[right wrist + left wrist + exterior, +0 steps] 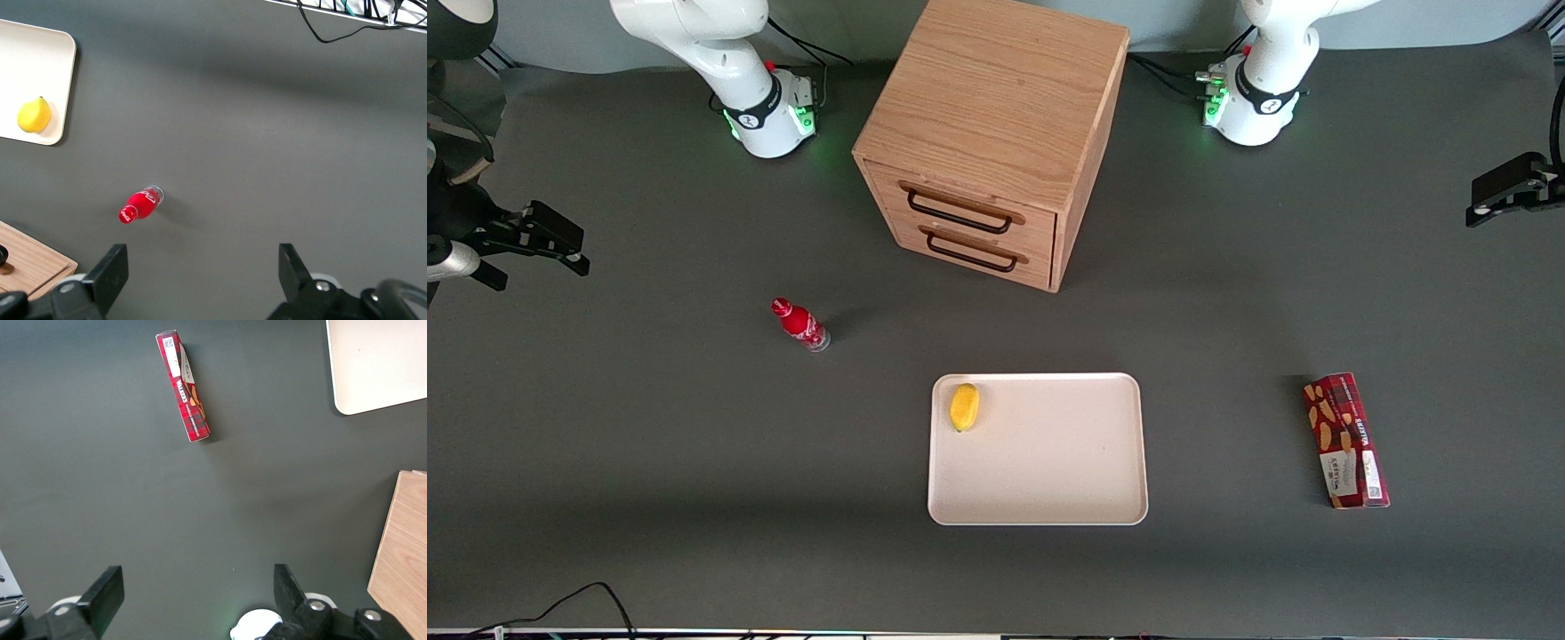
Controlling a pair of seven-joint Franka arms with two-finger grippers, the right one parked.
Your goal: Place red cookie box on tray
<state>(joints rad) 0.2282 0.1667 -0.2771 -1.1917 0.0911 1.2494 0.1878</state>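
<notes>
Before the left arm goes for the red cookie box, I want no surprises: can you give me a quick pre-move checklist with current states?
1. Gripper open and empty, above bare table, well short of the box: ok.
2. Red cookie box stands on its long narrow side on the table toward the working arm's end, nothing touching it: ok.
3. Tray has bare room for the box: ok.
4. Lemon sits in one tray corner; place the box away from it: ok.
5. Box on tray: not ok, not yet done.
6. Wooden drawer cabinet stands off the straight box-to-tray line: ok.

A lemon (pixel 964 406), a red bottle (pixel 799 324), a wooden drawer cabinet (pixel 991 133).
</notes>
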